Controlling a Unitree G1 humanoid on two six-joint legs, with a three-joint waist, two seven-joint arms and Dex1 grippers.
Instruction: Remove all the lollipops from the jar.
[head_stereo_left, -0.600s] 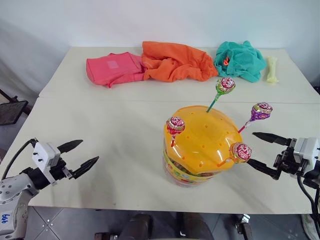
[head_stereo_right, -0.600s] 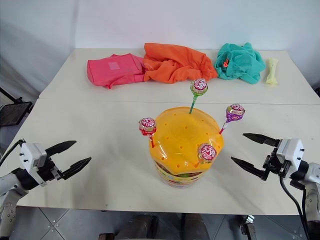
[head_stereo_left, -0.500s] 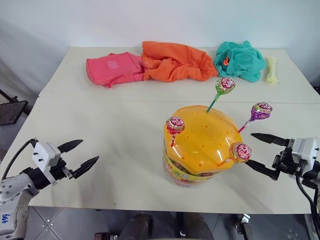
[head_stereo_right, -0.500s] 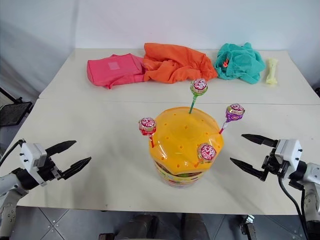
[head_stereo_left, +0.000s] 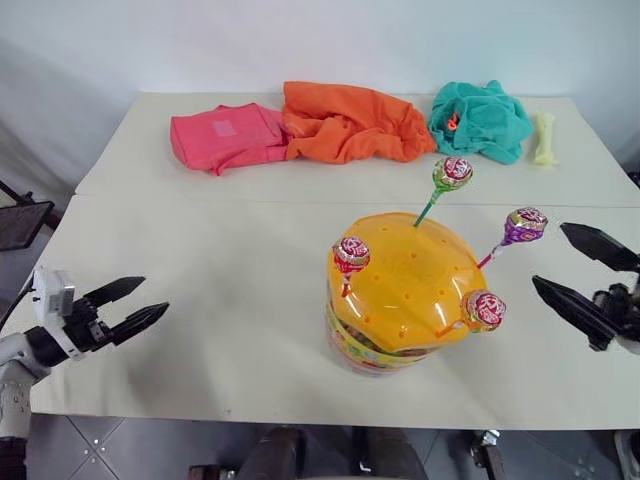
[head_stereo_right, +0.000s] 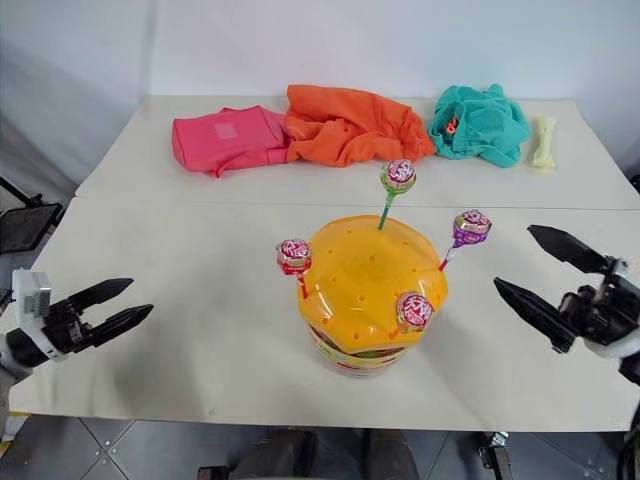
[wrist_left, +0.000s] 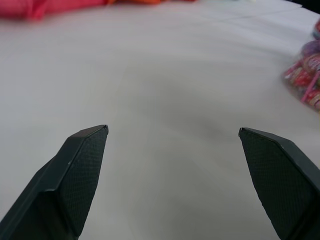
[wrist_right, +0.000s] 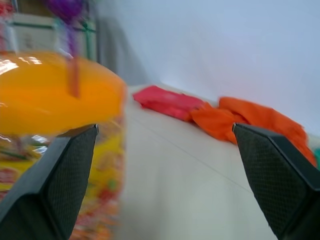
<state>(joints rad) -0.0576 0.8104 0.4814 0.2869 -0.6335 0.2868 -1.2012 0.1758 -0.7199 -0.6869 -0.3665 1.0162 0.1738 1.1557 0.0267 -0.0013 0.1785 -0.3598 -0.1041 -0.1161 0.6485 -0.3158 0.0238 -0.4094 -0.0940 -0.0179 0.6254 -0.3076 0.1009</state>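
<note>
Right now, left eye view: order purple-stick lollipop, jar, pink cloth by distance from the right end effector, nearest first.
1. Purple-stick lollipop: just inboard of the right end effector, at the jar's right side.
2. Jar: table centre, further left.
3. Pink cloth: far back-left of the table.

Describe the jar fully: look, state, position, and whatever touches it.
The jar is a large clear plastic tub with a colourful printed band and a glossy orange domed lid dotted with small holes. It stands upright on the white table, lid on. Four lollipops stick up from the lid by their sticks. Neither gripper touches it.
</note>
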